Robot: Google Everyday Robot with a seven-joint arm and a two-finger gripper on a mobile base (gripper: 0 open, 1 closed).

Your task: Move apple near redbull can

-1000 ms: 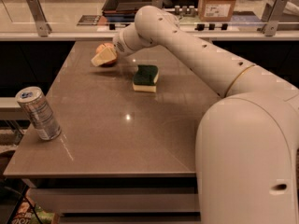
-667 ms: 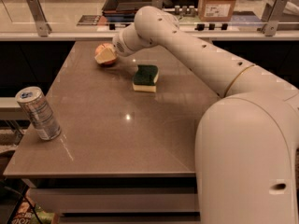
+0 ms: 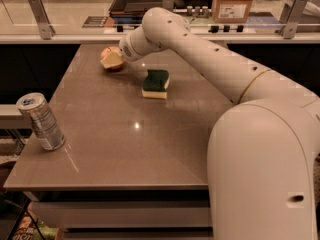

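Far at 11 o'clock on the tabletop (image 3: 150, 149), end effector (image 3: 121, 54) right against the apple (image 3: 110, 59), open or clamped impossible to tell, probably for carrying it toward the redbull can (image 3: 41, 121) standing well apart at 8 o'clock.

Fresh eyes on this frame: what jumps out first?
The big white arm dominates, sweeping from the lower right across the table to the far left corner. There the gripper is at the apple. The redbull can stands alone at the near left edge, far from the apple, with a green-and-yellow sponge lying off to the right, nearer the apple.
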